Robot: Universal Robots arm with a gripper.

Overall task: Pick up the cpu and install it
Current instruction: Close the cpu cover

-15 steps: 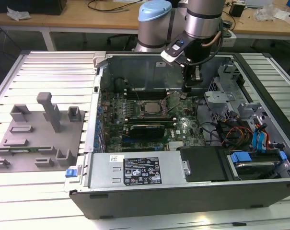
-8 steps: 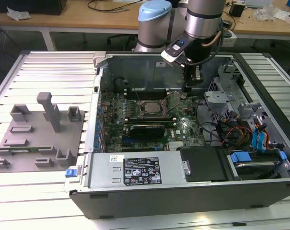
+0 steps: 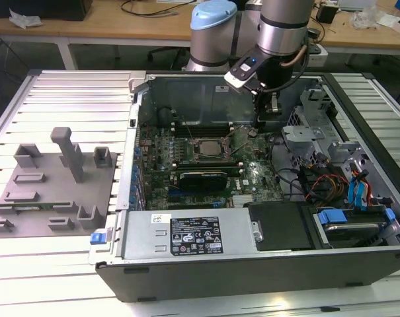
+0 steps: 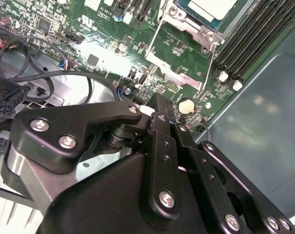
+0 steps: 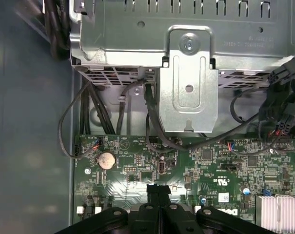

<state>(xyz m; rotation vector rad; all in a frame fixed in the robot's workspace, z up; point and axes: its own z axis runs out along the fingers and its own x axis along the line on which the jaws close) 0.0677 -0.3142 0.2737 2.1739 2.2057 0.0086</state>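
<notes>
The cpu (image 4: 209, 7) shows its pale silver top, lying in the motherboard socket (image 3: 206, 149) with the metal load frame (image 4: 182, 45) swung open beside it. In the exterior view my gripper (image 3: 260, 121) hangs over the far corner of the motherboard (image 3: 252, 173), to the exterior view's right of the socket and apart from the cpu. Both wrist views show the black fingers (image 5: 158, 194) pressed together with nothing between them, above the board near a round coin battery (image 5: 107, 159).
The open computer case (image 3: 266, 264) holds a metal drive cage (image 5: 188, 83), black cables (image 3: 299, 181), memory slots (image 4: 249, 36) and a power supply (image 3: 186, 234). A grey fixture (image 3: 54, 185) with blocks stands on the ribbed table at the exterior view's left.
</notes>
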